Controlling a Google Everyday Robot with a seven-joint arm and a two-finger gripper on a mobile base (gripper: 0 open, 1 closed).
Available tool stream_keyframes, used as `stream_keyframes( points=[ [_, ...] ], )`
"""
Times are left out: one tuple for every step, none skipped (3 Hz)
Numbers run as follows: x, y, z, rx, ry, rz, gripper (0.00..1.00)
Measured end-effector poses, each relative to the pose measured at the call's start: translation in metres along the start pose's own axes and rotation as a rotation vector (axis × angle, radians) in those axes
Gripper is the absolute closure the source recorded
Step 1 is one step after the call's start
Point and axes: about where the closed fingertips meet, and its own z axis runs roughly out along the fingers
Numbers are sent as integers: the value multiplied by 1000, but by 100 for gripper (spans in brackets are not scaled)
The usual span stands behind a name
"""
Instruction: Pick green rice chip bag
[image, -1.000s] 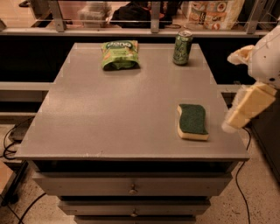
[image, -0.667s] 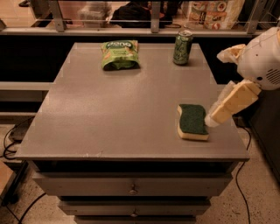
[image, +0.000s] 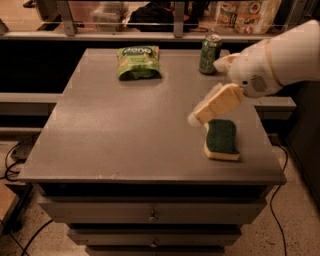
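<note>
The green rice chip bag (image: 137, 62) lies flat at the far left-centre of the grey table (image: 115, 130); it is light green and crinkled, with a dark green top band and white lettering. My gripper (image: 197, 117) reaches in from the right on a white arm (image: 280, 60). It hangs over the table's right-centre, well above the far-left corner of the sponge. It is well to the right of the bag and nearer than it, not touching it, and holds nothing.
A green drink can (image: 210, 54) stands at the far right of the table, behind my arm. A yellow sponge with a dark green top (image: 221, 139) lies near the right front edge. Drawers sit under the tabletop; a rail and shelves run behind.
My arm and gripper have moved left and a little away from me, from beyond the table's right edge to over the tabletop by the sponge. The bag, can and sponge have not moved.
</note>
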Motion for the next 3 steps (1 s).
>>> stream_keyframes(
  points=[
    [-17,-14,46,-41,-45,79,0],
    [-21,-16,54,-43,-52,83,0],
    [-31,-22,77,-48,-76,95,0]
  ],
)
